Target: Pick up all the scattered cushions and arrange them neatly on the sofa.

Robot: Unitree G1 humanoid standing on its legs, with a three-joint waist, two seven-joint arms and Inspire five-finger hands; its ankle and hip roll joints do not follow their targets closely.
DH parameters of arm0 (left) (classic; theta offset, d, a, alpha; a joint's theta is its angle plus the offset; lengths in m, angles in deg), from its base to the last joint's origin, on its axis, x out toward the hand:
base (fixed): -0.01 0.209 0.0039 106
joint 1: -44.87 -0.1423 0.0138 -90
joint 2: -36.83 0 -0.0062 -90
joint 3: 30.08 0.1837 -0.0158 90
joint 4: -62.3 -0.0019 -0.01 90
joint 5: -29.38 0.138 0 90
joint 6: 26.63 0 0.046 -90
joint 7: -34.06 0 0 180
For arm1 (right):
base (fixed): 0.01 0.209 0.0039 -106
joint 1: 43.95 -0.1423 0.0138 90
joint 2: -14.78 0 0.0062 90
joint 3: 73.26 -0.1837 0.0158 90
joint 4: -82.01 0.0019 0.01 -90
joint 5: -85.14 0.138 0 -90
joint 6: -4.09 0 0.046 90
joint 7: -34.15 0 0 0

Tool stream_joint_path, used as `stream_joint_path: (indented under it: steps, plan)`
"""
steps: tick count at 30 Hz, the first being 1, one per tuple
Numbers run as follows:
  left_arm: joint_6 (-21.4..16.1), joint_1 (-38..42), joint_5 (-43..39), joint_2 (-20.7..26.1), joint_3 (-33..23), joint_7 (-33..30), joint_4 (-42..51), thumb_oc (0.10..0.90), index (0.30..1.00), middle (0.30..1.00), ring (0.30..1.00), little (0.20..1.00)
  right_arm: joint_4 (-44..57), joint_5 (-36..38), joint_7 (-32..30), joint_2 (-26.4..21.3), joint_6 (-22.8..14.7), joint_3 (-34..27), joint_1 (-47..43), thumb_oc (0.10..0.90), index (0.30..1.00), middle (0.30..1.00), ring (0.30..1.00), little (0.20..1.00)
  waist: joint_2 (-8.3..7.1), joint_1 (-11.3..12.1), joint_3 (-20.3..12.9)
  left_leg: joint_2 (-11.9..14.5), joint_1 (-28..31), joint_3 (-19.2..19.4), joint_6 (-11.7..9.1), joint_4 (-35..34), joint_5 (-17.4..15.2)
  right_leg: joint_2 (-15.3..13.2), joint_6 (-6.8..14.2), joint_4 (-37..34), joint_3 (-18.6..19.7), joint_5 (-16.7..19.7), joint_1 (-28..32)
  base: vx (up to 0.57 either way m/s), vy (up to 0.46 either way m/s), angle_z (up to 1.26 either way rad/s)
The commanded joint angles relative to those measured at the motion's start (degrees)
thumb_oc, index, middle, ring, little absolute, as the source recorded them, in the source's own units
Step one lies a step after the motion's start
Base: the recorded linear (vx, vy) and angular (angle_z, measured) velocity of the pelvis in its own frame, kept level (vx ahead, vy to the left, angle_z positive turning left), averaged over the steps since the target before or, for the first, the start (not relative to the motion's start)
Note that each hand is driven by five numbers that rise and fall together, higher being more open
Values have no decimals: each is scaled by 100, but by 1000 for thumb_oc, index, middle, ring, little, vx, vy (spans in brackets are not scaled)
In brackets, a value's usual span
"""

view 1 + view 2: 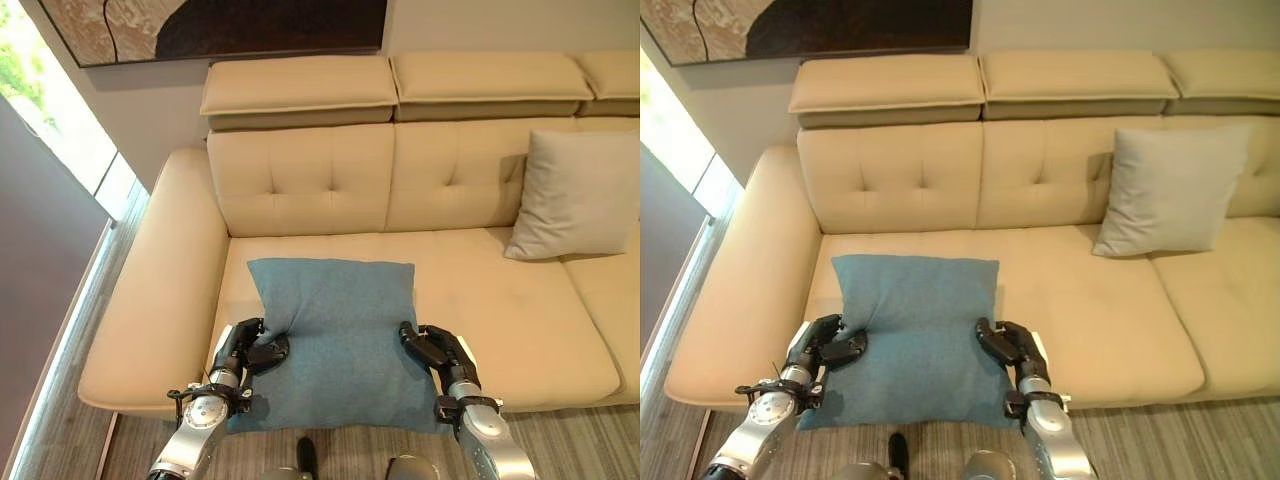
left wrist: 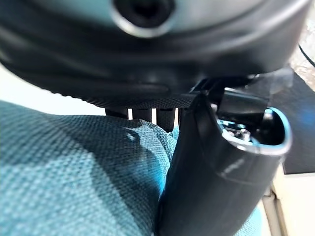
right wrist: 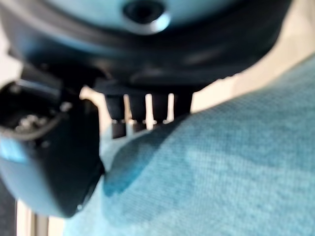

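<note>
A blue cushion (image 1: 340, 330) is held over the front of the cream sofa's seat (image 1: 500, 310), its near edge hanging over the seat's front. My left hand (image 1: 240, 350) holds its left edge, thumb on top and fingers behind, and the cloth (image 2: 64, 172) bunches there. At the cushion's right edge my right hand (image 1: 440, 352) has its fingers curled round the fabric (image 3: 221, 167). A beige cushion (image 1: 575, 195) leans upright against the backrest at the right.
The sofa's broad left armrest (image 1: 165, 290) stands beside my left hand. A bright window (image 1: 60, 130) runs along the left wall. The striped floor (image 1: 570, 440) shows in front of the sofa.
</note>
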Motion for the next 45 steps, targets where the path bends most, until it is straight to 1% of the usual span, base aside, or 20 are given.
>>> stream_joint_path:
  steps: [1, 2, 3, 5, 14, 15, 17, 18, 20, 21, 23, 24, 27, 28, 31, 36, 38, 40, 43, 45]
  plan:
    - [-633, 436, 476, 296, -127, 48, 617, 400, 300, 300, 300, 300, 943, 89, -25, -55, -720, -438, -590, 400, 300, 300, 300, 300, -251, -137, -482, 123, 241, -156, -452, 405, -987, 353, 274, -1221, 567, 989, 316, 111, -245, 29]
    - [-633, 436, 476, 296, -127, 48, 617, 400, 300, 300, 300, 300, 942, 89, -25, -55, -720, -438, -590, 400, 300, 300, 300, 300, -250, -139, -479, 124, 243, -157, -452, 406, -988, 354, 274, -1225, 565, 990, 321, 92, -300, 42]
    - [-618, 404, 535, 295, -192, 26, 561, 400, 300, 300, 300, 300, 910, 88, 3, -77, -722, -405, -613, 400, 300, 300, 300, 300, -358, -56, -559, 196, 246, -193, -533, 451, -1019, 459, 277, -1378, 495, 825, 464, 94, -257, 45]
    - [-623, 352, 492, 258, -250, 6, 526, 400, 300, 300, 300, 300, 915, 78, 52, -130, -700, -355, -593, 400, 300, 300, 300, 300, -367, -44, -609, 296, 260, -245, -604, 443, -980, 583, 259, -1388, 490, 818, 482, 86, -233, 57]
    - [-573, 105, 494, 170, -358, 16, 423, 400, 300, 300, 300, 300, 984, 113, 216, -301, -670, -310, -376, 400, 300, 300, 300, 300, -290, -52, -685, 877, 467, -397, -949, 29, -649, 1163, -105, -1691, 258, 359, 788, 54, -234, 2]
    - [-572, 102, 474, 158, -394, 48, 395, 400, 300, 300, 300, 300, 1015, 142, 230, -335, -706, -320, -375, 400, 300, 300, 300, 300, -317, -47, -650, 962, 343, -344, -1047, 255, -621, 1250, -183, -1822, 165, 307, 901, -9, -210, 11]
    - [-572, 137, 486, 186, -416, 40, 403, 400, 300, 300, 300, 300, 1037, 152, 246, -387, -737, -297, -413, 400, 300, 300, 300, 300, -327, -51, -574, 1001, 155, -358, -1088, 642, -607, 1281, -249, -1832, 131, 283, 923, -43, -189, 15]
    - [-587, 267, 681, 284, -409, 15, 379, 400, 300, 300, 300, 300, 1113, 131, 239, -488, -774, -259, -500, 400, 300, 300, 300, 300, -357, 7, -392, 991, -225, -453, -1143, 1424, -356, 1297, -349, -1826, 130, 253, 987, -64, -133, 6]
    - [-613, 377, 818, 331, -422, -50, 330, 400, 300, 300, 300, 300, 1128, 105, 223, -548, -803, -223, -590, 400, 300, 300, 300, 300, -355, -4, -328, 997, -467, -500, -1155, 1752, -307, 1303, -392, -1809, 84, 195, 1003, -32, -65, 2]
    - [-598, 500, 928, 384, -471, -120, 312, 400, 300, 300, 300, 300, 1127, 77, 215, -605, -810, -221, -640, 400, 300, 300, 300, 300, -357, 0, -309, 995, -578, -493, -1113, 1643, -326, 1274, -381, -1801, 78, 144, 1029, 125, 68, 3]
    - [-584, 647, 1084, 445, -527, -197, 332, 400, 300, 300, 300, 300, 1065, 7, 190, -684, -815, -170, -738, 400, 300, 300, 300, 300, -272, 31, -409, 1070, -705, -473, -1065, 525, -109, 1278, -250, -1871, 86, 85, 1123, 193, 117, 14]
    - [-586, 652, 1086, 441, -526, -199, 327, 400, 300, 300, 300, 300, 1060, 7, 188, -686, -816, -168, -743, 400, 300, 300, 300, 300, -280, 33, -417, 1061, -669, -460, -1067, 450, -75, 1269, -249, -1874, 89, 79, 1122, 141, 98, 24]
    - [-609, 780, 1214, 518, -504, -252, 310, 400, 300, 300, 300, 300, 1034, -119, 194, -686, -754, -138, -813, 400, 300, 300, 300, 300, -169, 96, -522, 1002, -655, -554, -1109, -457, 158, 1274, -161, -1847, 243, -15, 1217, 200, 173, 7]
    - [-612, 735, 1300, 489, -466, -254, 295, 400, 300, 300, 300, 300, 1048, -185, 227, -621, -744, -137, -777, 400, 300, 300, 300, 300, -114, 84, -629, 884, -519, -682, -1086, -463, 200, 1206, -109, -1834, 329, 26, 1252, 219, 200, -46]
    - [-602, 693, 1357, 467, -400, -234, 280, 400, 300, 300, 300, 300, 1024, -235, 236, -554, -694, -126, -753, 400, 300, 300, 300, 300, -130, 59, -724, 764, -397, -580, -1038, -444, 151, 1085, -28, -1898, 418, 123, 1292, 193, 209, -54]
    - [-530, 464, 1422, 470, -374, -139, 230, 400, 300, 300, 300, 300, 1013, -352, 293, -380, -630, -65, -718, 400, 300, 300, 300, 300, -263, 145, -842, 474, -152, -258, -717, -296, -225, 718, 199, -1854, 663, 348, 1213, 154, 263, -26]
    - [-498, 455, 1367, 450, -385, -144, 163, 400, 300, 300, 300, 300, 1005, -382, 279, -359, -636, -64, -715, 400, 300, 300, 300, 300, -299, 160, -821, 433, -146, -208, -655, -244, -286, 664, 238, -1621, 667, 414, 1089, 44, 131, -27]
    - [-416, 504, 1424, 434, -408, -265, 13, 400, 300, 300, 300, 300, 1008, -486, 216, -323, -629, -58, -810, 400, 300, 300, 300, 300, -317, 151, -689, 379, -134, -124, -503, -128, -372, 495, 336, -741, 654, 779, 688, 13, 142, -13]
    - [-383, 635, 1578, 421, -389, -440, -152, 400, 300, 300, 300, 300, 914, -591, 145, -293, -638, 3, -851, 400, 300, 300, 300, 300, -305, 134, -635, 393, -20, -89, -458, -134, -471, 390, 285, -420, 571, 817, 436, 52, 77, -11]
    - [-376, 810, 1728, 425, -357, -611, -239, 400, 300, 300, 300, 300, 790, -713, 68, -360, -628, 104, -1013, 400, 300, 300, 300, 300, -303, 120, -593, 387, 90, -109, -506, -179, -518, 394, 198, -925, 321, 790, 363, 106, -32, -5]
